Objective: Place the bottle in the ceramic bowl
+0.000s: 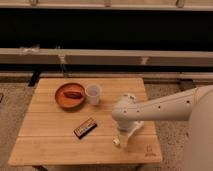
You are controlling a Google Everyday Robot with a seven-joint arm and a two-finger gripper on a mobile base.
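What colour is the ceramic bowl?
Orange-brown ceramic bowl, camera view; gripper low over the table, front right.

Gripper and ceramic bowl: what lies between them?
Camera view: the candy bar lies roughly between the gripper, down at the bottle, and the ceramic bowl.

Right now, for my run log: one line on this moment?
claw: open, at bottle | bottle: on table | ceramic bowl: no bottle yet

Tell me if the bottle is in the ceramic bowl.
No, the bottle lies on the table near its front edge, just under the gripper, well apart from the ceramic bowl.
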